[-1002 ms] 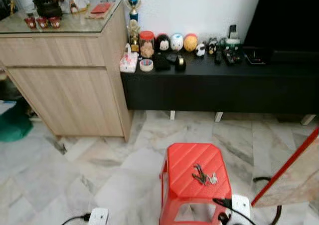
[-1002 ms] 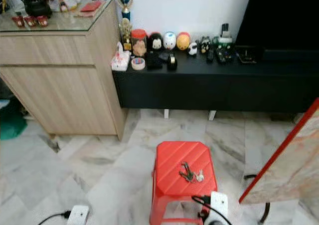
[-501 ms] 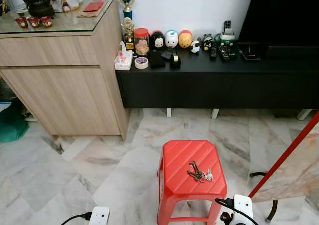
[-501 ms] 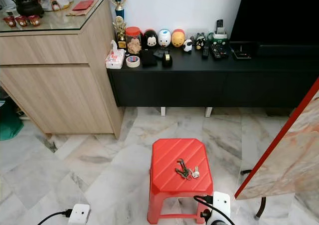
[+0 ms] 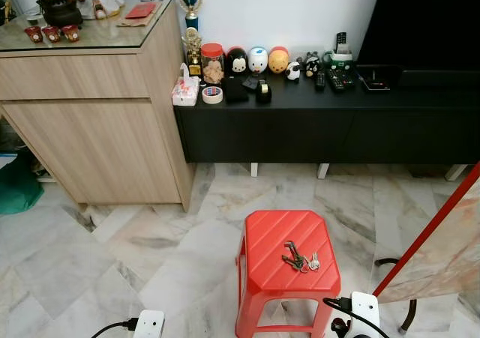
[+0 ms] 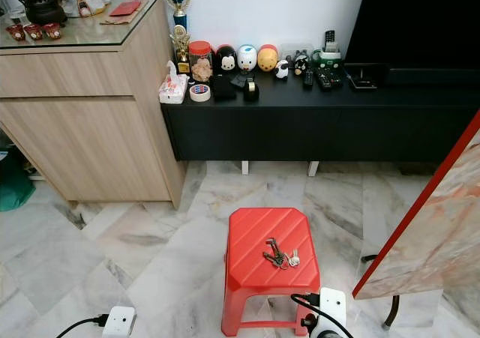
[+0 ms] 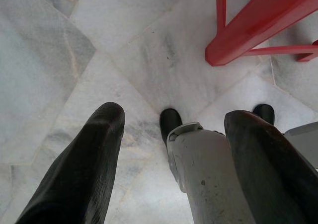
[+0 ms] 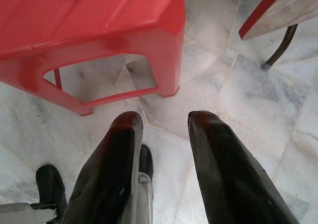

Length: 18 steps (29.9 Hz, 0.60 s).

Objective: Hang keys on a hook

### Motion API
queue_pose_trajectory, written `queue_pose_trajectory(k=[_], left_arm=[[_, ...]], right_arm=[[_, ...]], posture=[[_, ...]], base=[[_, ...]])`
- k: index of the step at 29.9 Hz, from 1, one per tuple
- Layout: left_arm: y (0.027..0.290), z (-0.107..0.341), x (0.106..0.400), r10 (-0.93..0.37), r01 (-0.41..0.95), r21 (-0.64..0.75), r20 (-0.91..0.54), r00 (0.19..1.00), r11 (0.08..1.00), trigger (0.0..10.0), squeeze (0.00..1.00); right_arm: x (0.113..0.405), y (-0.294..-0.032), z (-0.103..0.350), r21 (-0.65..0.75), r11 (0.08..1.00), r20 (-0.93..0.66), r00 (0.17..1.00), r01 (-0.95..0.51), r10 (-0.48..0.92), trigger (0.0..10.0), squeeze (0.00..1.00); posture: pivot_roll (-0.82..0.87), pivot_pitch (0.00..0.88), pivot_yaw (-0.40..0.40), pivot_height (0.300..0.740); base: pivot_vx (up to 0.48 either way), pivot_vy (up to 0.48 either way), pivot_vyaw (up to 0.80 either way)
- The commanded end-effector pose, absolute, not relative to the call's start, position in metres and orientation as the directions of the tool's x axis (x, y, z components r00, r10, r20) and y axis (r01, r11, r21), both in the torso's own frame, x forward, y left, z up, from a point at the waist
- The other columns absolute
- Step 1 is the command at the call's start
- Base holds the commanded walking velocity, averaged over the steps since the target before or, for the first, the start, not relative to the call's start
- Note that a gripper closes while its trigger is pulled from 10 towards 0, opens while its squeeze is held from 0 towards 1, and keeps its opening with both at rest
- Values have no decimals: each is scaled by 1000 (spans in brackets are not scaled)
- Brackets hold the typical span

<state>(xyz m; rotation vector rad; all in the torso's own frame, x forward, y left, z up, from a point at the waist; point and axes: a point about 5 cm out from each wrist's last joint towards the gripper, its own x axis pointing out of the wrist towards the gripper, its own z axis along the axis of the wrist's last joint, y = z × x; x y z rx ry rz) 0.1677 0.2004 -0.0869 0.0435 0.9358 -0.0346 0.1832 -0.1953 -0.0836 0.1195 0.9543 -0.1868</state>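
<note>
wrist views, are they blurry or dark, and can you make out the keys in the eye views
Left wrist view: bright, floor sharp, the left end effector soft because it is so close. Right wrist view: well lit, the red stool clear. Eye views: even light, no motion blur, the keys small but distinct on the stool.

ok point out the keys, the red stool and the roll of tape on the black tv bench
keys [image 5: 300,258], left eye view, middle of the bunch lying on the stool's seat
red stool [image 5: 270,257], left eye view, bare left part of its seat
roll of tape [image 5: 212,94], left eye view, its top rim
</note>
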Motion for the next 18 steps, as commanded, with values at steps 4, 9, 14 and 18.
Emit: queue_pose_trajectory(k=[4, 9, 14, 18], left_arm=[[201, -88, 165, -11, 44, 19, -812, 583, 999, 10000, 0], [201, -88, 164, -12, 45, 18, -812, 584, 999, 10000, 0], [201, -88, 164, -11, 45, 18, -812, 584, 999, 10000, 0], [201, -88, 164, -11, 45, 19, -812, 583, 999, 10000, 0]], right_arm=[[183, -194, -84, 26, 976, -817, 568, 216, -104, 10000, 0], [183, -194, -84, 28, 976, -817, 568, 218, -104, 10000, 0], [183, -194, -84, 27, 976, -817, 567, 216, -103, 10000, 0], [182, -194, -84, 27, 975, -817, 567, 218, -104, 10000, 0]], posture=[[32, 1, -11, 740], [32, 0, -10, 740], [33, 0, -10, 740], [32, 0, -9, 740]], base=[[0, 0, 0], [0, 0, 0], [0, 0, 0], [0, 0, 0]])
